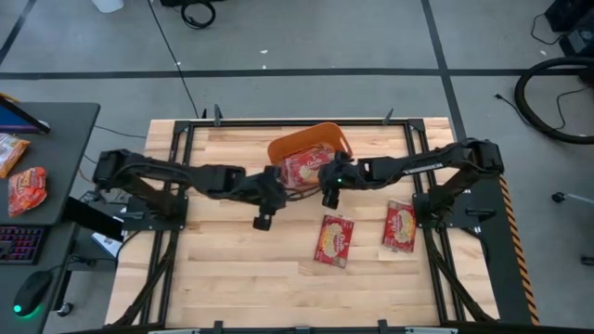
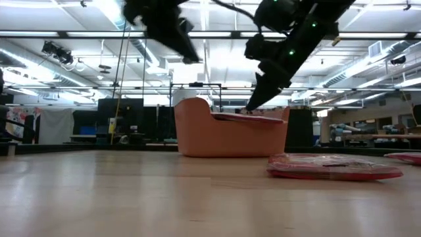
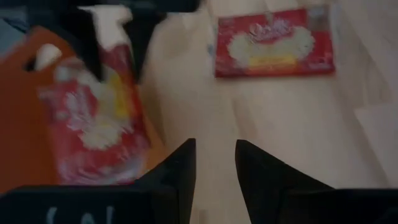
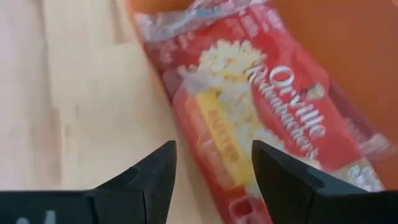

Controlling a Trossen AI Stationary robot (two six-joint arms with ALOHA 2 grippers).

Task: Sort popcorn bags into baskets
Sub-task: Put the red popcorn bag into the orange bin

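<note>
The orange basket (image 1: 320, 139) (image 2: 197, 131) stands at the table's far middle. One red popcorn bag (image 1: 304, 170) (image 4: 261, 118) (image 2: 247, 118) lies across the basket's near rim, one end sticking out over the wood. Two more bags (image 1: 335, 239) (image 1: 400, 225) lie flat on the table to the near right; one of these bags (image 3: 273, 43) (image 2: 332, 168) also shows elsewhere. My right gripper (image 1: 329, 197) (image 4: 214, 174) is open, pointing down just above the rim bag's near end. My left gripper (image 1: 264, 218) (image 3: 214, 168) is open, raised left of the basket.
The table's wooden top (image 1: 232, 269) is bare on its near left. A side desk (image 1: 56, 158) to the left carries a red packet (image 1: 26, 188), a paler packet (image 1: 9, 153) and a keyboard. Both arms meet closely in front of the basket.
</note>
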